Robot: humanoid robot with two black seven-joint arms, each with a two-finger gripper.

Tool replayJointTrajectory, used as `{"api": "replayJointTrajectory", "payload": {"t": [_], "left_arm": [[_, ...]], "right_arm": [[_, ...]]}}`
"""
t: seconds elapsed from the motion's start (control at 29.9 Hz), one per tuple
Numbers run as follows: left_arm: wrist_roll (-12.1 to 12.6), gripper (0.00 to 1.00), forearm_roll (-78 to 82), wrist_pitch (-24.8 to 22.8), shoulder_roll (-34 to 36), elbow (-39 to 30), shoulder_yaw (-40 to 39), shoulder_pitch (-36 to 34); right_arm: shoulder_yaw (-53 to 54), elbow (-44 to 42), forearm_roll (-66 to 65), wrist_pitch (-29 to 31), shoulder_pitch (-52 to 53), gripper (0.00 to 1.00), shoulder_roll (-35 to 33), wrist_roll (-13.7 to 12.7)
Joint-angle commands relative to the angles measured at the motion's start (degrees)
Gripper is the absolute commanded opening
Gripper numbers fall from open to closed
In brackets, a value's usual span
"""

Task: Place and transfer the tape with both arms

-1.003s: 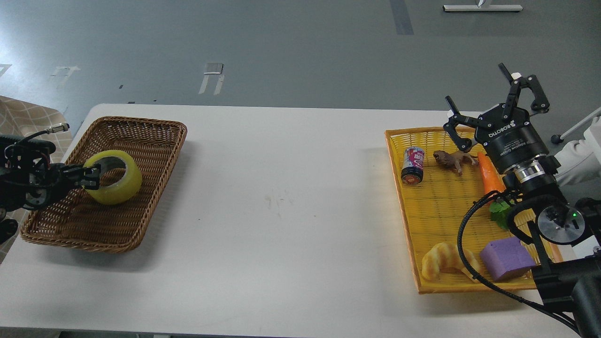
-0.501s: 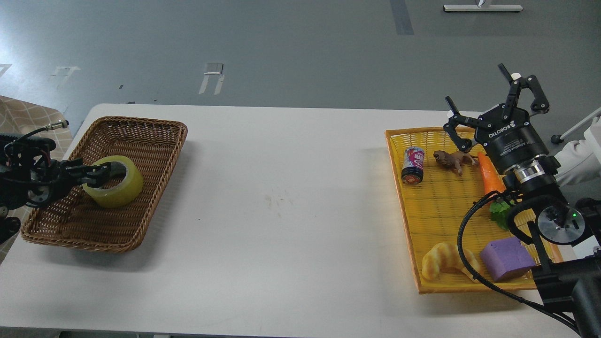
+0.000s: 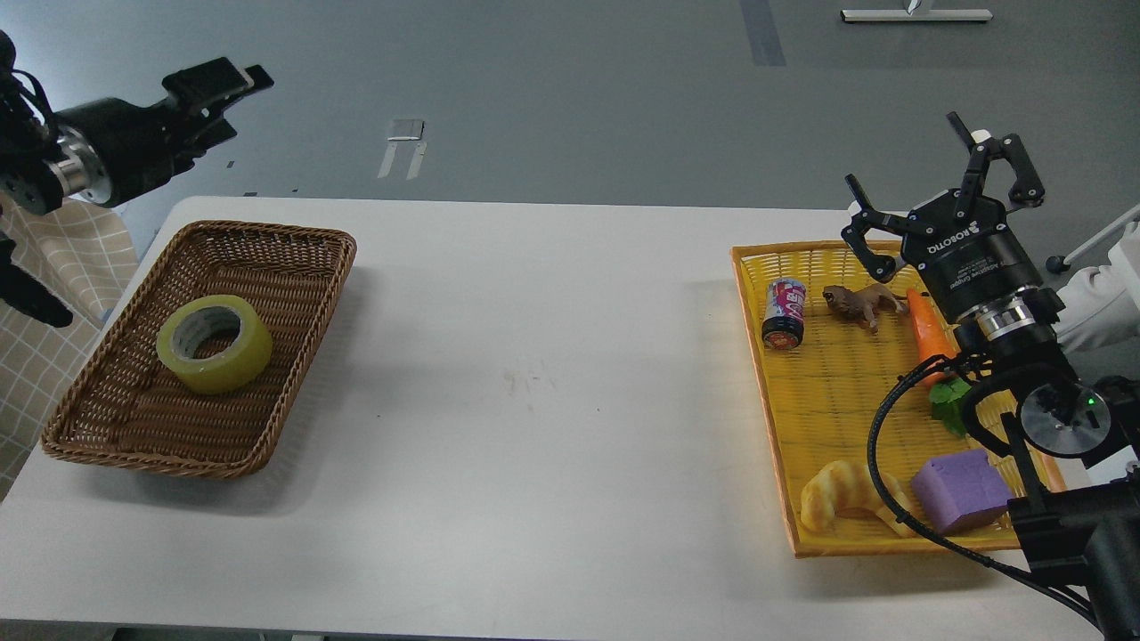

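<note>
Both end effectors hold nothing: the left end effector (image 3: 214, 89) hangs high, its finger gap unclear; the right end effector (image 3: 940, 182) gapes above the yellow tray (image 3: 757, 374). Tape (image 3: 214, 344) lies flat inside the wicker basket (image 3: 267, 240), whose raised walls could foul any regrasp.

Black arms (image 3: 989, 294), white ROBOTIQ lettering

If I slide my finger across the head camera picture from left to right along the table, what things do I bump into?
Tape in the brown basket → can → toy animal → carrot, all three in the yellow tray.
</note>
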Motion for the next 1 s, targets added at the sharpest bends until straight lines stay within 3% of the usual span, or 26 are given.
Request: {"api": "replayJointTrajectory", "payload": {"t": [0.0, 0.2, 0.27, 0.5, 0.67, 0.97], "left_arm": [[-0.4, 0.98, -10.8, -0.5, -3.4, 0.0, -0.5, -1.1], [-6.7, 0.98, -19.9, -0.6, -11.0, 0.0, -6.6, -0.3], [-7.2, 0.98, -20.3, -0.8, -13.1, 0.0, -6.8, -0.1], [-7.1, 0.98, -24.9, -0.8, -19.9, 0.0, -8.0, 2.3], [-7.0, 0.98, -25.4, -1.1, -24.3, 0.0, -13.8, 7.4], [-6.7, 0.98, -25.5, -3.3, -25.3, -2.3, -16.1, 13.3]], "right_arm": [[-0.1, -0.2, -0.2, 0.0, 1.1, 1.0, -0.4, 0.0], [0.0, -0.3, -0.4, 0.0, 3.3, 1.0, -0.7, 0.0], [0.0, -0.2, -0.4, 0.0, 4.0, 1.0, -1.2, 0.0], [-0.1, -0.4, -0.5, 0.0, 6.7, 1.0, -1.5, 0.0], [-0.1, -2.2, -0.5, 0.0, 9.7, 1.0, -1.5, -0.2], [-0.4, -4.4, -0.4, 0.0, 12.5, 1.0, -1.4, -0.7]]}}
